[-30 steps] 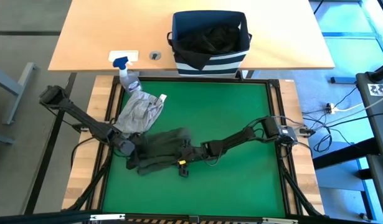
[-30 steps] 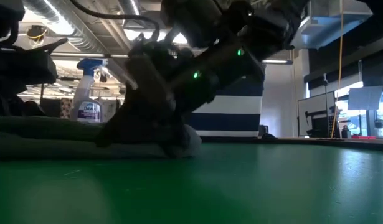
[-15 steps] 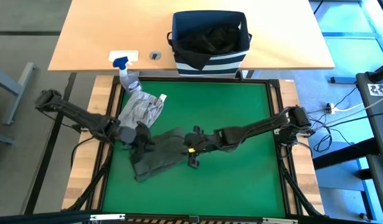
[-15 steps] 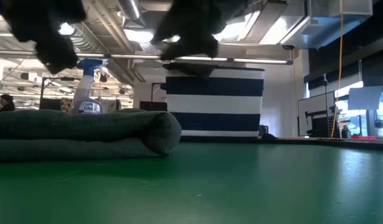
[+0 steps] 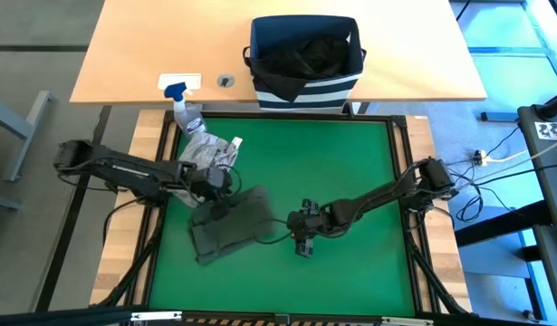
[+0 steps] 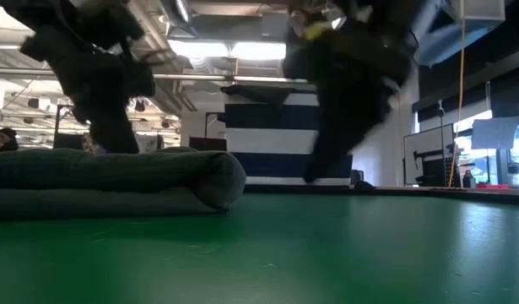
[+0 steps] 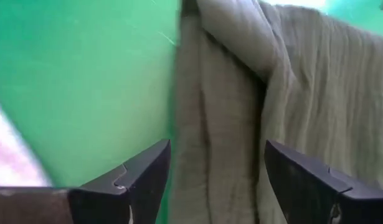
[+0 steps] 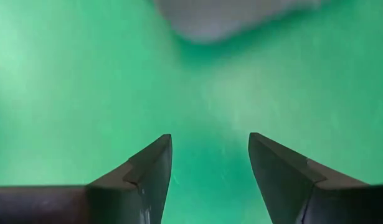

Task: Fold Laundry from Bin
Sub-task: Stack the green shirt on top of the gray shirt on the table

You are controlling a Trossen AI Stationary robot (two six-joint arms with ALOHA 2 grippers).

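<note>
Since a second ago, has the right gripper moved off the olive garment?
Yes. In the high view the right gripper has pulled back toward the mat's right side and now hangs open over bare green mat beside the folded olive garment.

Green mat [image 5: 350, 163] lies open toward the bin [image 5: 305, 86]; folded olive garment [image 5: 228, 226] blocks its left.

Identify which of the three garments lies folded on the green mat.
The dark olive green garment, a flat folded bundle mid-mat. The light grey one lies crumpled at the mat's far-left corner, and the black one sits inside the bin.
</note>
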